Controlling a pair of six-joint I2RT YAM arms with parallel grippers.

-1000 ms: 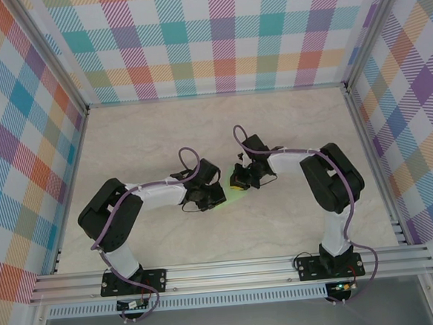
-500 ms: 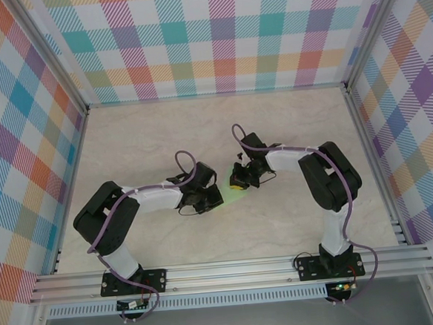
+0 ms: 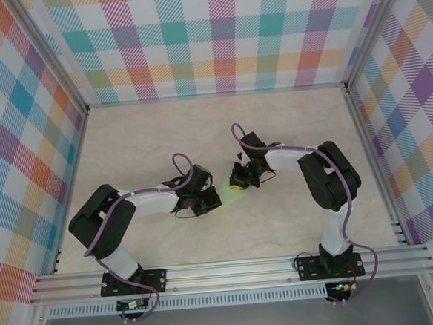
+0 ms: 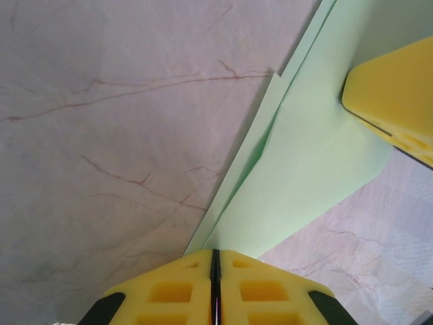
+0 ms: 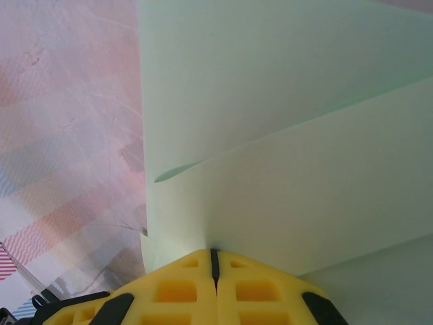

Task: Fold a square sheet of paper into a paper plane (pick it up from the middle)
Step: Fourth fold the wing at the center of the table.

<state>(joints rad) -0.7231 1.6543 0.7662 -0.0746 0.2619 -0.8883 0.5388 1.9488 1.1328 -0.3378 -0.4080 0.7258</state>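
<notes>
The square sheet of paper (image 3: 229,194), pale mint green, lies folded into long layers on the marble table between my two grippers. In the left wrist view the paper (image 4: 298,183) shows a long crease and an overlapping flap, and its narrow end runs into my left gripper (image 4: 214,254), whose yellow jaws are closing on it. The right gripper's yellow finger (image 4: 392,95) presses on the paper's far end. In the right wrist view the paper (image 5: 284,135) stands in layers, and my right gripper (image 5: 214,254) is shut on its fold. From above, left gripper (image 3: 217,201) and right gripper (image 3: 237,183) sit close together.
The marble tabletop (image 3: 148,137) spreads bare around the arms. Plaid walls enclose it at the back and both sides, with aluminium posts at the corners. An aluminium rail (image 3: 232,273) carrying both arm bases runs along the near edge.
My left arm has swung lower and flatter, its wrist sliding slightly toward the near edge, and its jaws are still closing on the paper. The right arm has hardly moved.
</notes>
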